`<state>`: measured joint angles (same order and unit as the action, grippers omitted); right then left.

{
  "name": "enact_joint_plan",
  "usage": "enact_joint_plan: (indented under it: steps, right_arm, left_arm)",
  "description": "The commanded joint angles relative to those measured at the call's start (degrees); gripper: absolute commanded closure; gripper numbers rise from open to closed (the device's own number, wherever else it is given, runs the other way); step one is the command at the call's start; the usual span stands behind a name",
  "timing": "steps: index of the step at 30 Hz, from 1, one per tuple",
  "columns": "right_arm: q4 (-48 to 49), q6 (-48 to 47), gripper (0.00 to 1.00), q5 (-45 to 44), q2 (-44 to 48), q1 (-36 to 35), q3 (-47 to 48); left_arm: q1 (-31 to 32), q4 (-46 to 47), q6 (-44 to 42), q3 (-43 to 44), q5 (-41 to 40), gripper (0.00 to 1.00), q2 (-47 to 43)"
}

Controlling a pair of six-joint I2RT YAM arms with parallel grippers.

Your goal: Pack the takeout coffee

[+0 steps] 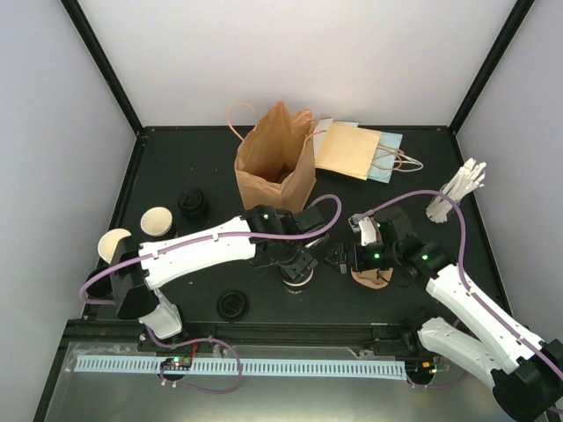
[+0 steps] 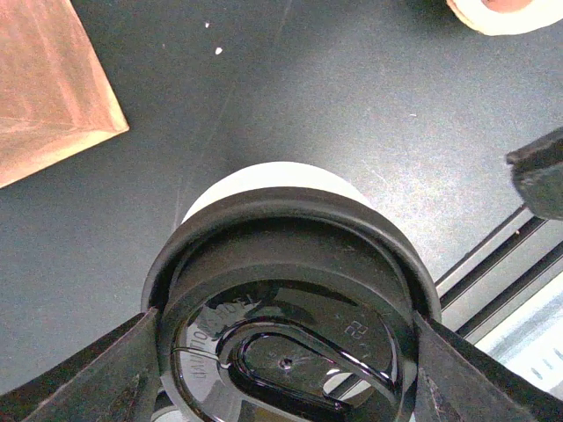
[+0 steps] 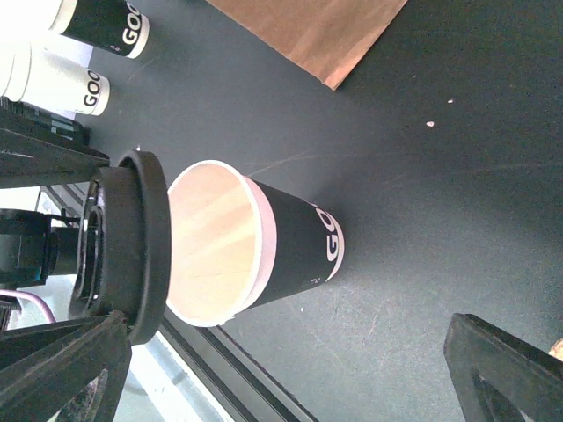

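my left gripper (image 2: pixel 281 347) is clamped on a black lid (image 2: pixel 290 308), a finger pressed on each side of it. the lid hangs just above the open mouth of a paper cup (image 3: pixel 264 251) and isn't seated. that cup stands upright near the middle of the table (image 1: pixel 176 158), in front of the standing brown paper bag (image 1: pixel 274 163). my right gripper (image 1: pixel 345 259) sits just beside the cup with its jaws wide apart and nothing in them, above the pulp carrier (image 1: pixel 374 278). two more cups (image 1: pixel 158 221) stand together at the table's left side, and a loose lid (image 1: pixel 233 305) lies at the near edge.
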<state>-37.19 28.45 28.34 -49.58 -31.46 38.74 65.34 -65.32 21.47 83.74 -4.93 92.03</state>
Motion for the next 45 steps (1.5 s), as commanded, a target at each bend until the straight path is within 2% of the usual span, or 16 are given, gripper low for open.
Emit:
enact_joint_plan:
  steps: [1,27,41,45]
  right_arm:
    - [1.6,0.0,0.0,0.7,-0.2,0.2,-0.1]
    - [2.1,0.3,0.0,1.8,0.3,0.1,-2.1]
    - [9.2,4.7,0.01,6.2,0.4,0.1,-7.7]
    - [13.4,7.5,0.06,8.4,0.3,0.2,-11.0]
  left_arm:
    - [0.8,-4.0,0.0,3.6,-3.1,0.38,1.0]
    - [0.9,-2.8,-0.9,3.9,-1.1,0.39,5.0]
    - [1.0,-2.9,-1.4,5.2,-1.3,0.39,7.1]
    - [1.1,-3.2,-1.5,5.6,-1.5,0.39,7.2]
